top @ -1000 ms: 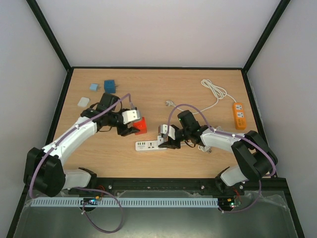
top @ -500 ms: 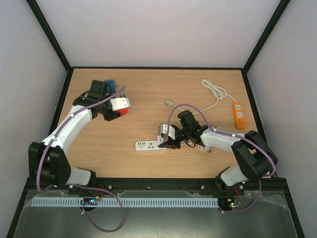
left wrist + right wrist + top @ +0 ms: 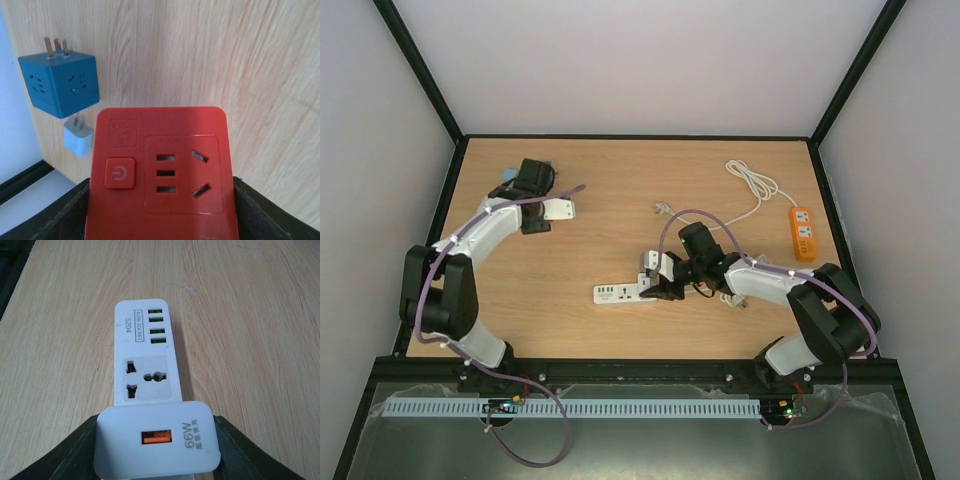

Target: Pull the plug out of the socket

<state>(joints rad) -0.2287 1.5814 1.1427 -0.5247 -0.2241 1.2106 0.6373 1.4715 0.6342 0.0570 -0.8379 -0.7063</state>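
R fingers (image 3: 70,456) grip charger (image 3: 158,446), prob. plugged in strip (image 3: 145,365).

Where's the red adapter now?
The red adapter is in the left gripper, far left on the table, near the blue cube adapter and small white charger (left wrist view).

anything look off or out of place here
Nothing broken or spilled. Mildly untidy: the blue cube lies on its side, prongs sideways, and the orange strip has its cord sprawling loose. The red adapter and charger are gripped squarely.
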